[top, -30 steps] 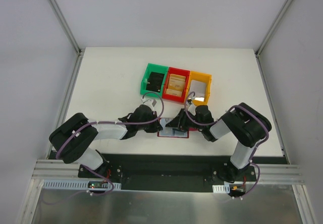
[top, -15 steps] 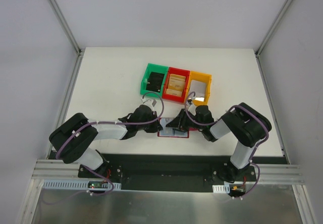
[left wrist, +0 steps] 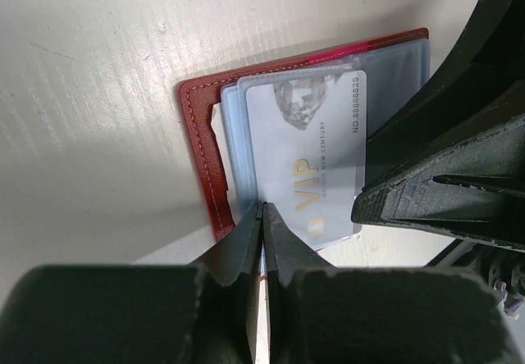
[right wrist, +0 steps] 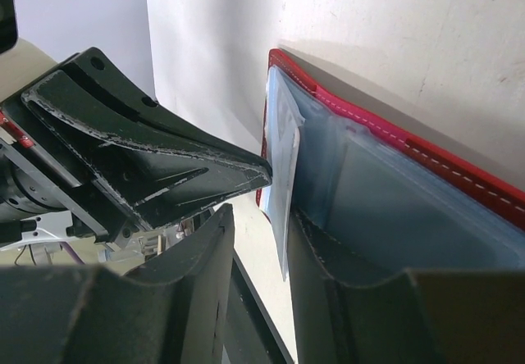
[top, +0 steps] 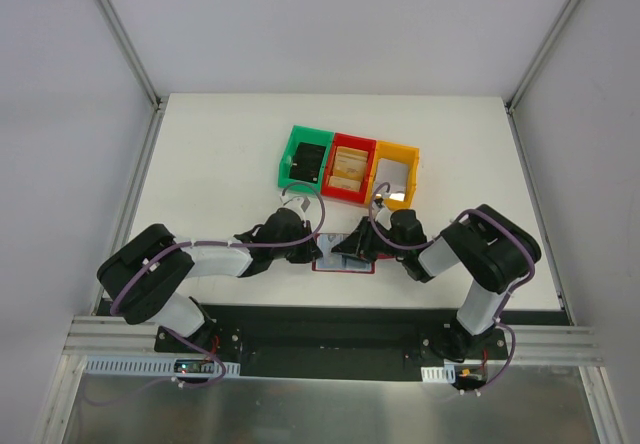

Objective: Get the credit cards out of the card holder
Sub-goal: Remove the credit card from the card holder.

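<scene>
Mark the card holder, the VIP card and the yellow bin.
card holder (left wrist: 201,147): left wrist view, red leather left edge.
VIP card (left wrist: 308,147): left wrist view, card face middle.
yellow bin (top: 397,148): top view, far rim.

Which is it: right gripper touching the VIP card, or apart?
Cannot tell. Right wrist view: the VIP card stands edge-on between the open jaws of the right gripper, clear of one finger, but possibly resting against the other.

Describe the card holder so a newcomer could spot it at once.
On the white table, find the red bin, the middle of three. The card holder lies open just on its near side; unlike the bin, it is flat, dark red, with grey-blue sleeves holding a VIP card.
</scene>
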`<move>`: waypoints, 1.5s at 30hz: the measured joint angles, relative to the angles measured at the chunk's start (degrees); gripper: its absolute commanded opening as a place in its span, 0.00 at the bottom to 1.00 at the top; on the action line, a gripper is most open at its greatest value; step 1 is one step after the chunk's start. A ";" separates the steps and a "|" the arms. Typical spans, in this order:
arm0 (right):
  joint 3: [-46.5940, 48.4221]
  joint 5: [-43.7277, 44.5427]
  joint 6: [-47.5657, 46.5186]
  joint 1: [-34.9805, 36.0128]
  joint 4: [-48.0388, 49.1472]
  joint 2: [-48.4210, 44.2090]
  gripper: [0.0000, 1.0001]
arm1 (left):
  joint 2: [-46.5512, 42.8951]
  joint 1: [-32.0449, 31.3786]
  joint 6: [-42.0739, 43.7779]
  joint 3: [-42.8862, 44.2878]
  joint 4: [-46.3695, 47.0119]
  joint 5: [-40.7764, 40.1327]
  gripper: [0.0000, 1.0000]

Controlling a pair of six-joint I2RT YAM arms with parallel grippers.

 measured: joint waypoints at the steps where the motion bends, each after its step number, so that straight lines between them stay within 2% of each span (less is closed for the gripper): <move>1: 0.00 -0.04 0.00 0.00 0.00 0.00 0.36 | 0.00 0.00 0.00 0.00 0.00 0.00 0.00; 4: 0.00 -0.31 0.00 -0.02 0.04 0.00 0.38 | 0.00 0.00 0.02 0.00 0.00 0.00 0.05; 8: 0.02 -0.50 0.04 -0.07 0.13 0.00 0.39 | -0.04 0.00 0.04 0.00 -0.04 0.04 0.00; 35: 2.78 -2.36 1.07 0.44 -0.07 2.21 0.40 | -0.09 0.37 0.11 -0.79 1.57 3.98 0.02; 40: 2.93 -3.19 1.07 0.85 -0.09 2.78 0.40 | -1.01 0.37 0.24 -1.27 0.98 3.93 0.06; 45: 3.34 -3.41 1.09 1.09 -0.09 3.10 0.40 | -1.42 0.35 0.26 -1.27 0.66 3.96 0.19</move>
